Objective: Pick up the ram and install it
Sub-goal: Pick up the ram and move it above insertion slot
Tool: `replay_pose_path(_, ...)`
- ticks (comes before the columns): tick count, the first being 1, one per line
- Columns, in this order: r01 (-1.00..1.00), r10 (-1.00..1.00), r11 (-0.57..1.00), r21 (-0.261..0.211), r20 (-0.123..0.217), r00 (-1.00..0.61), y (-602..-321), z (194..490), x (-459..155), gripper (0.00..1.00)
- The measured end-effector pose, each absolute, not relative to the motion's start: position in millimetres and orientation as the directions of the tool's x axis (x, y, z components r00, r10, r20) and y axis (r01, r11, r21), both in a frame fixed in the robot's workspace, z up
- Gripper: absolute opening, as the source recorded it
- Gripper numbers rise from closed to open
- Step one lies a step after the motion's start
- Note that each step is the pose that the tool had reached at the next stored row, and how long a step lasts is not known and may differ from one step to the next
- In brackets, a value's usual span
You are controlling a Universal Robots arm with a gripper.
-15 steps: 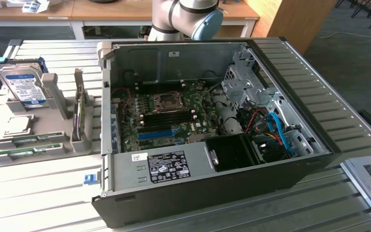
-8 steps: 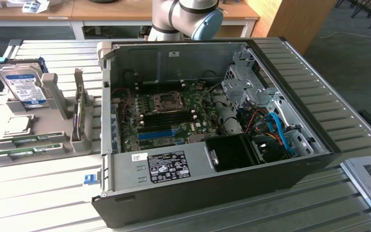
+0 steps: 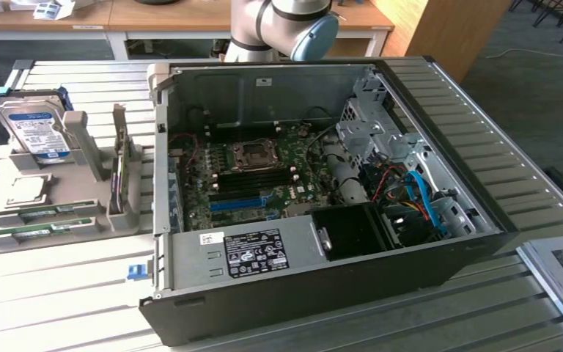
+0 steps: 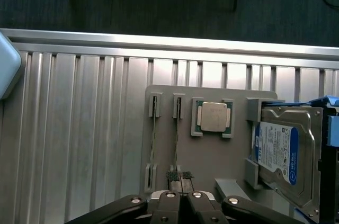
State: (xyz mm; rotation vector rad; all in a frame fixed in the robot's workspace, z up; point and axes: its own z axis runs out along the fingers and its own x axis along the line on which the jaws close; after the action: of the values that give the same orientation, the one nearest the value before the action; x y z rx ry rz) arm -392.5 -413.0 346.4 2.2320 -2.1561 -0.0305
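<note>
Found the gripper (image 4: 180, 177) fully closed, pads (image 4: 173, 175) pressed together, with nothing gripped. Noted it poised over the grey tray (image 4: 212, 166), fingertips lined up in the wrist view with one end of the ram (image 3: 52, 212); could not tell whether there is contact. Located the ram on edge in its tray slot, just beside the silver processor (image 4: 213, 116), with a second ram stick (image 3: 37, 232) in the neighbouring slot, away from the processor. Recorded the hard drive (image 4: 286, 152) beyond the processor on the same tray. In the exterior view, placed the tray at nine o'clock of the open computer case (image 3: 262, 88), both on the slatted metal table (image 3: 56, 293). Saw the motherboard (image 3: 262, 183) exposed inside the case and the arm (image 3: 281, 26) at twelve o'clock, behind it.
</note>
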Motion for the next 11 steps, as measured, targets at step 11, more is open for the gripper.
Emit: replay_pose_path(11, -0.999, -0.999, -0.034, 0.041, 0.014, 0.035, -413, 326, -393, 0.1)
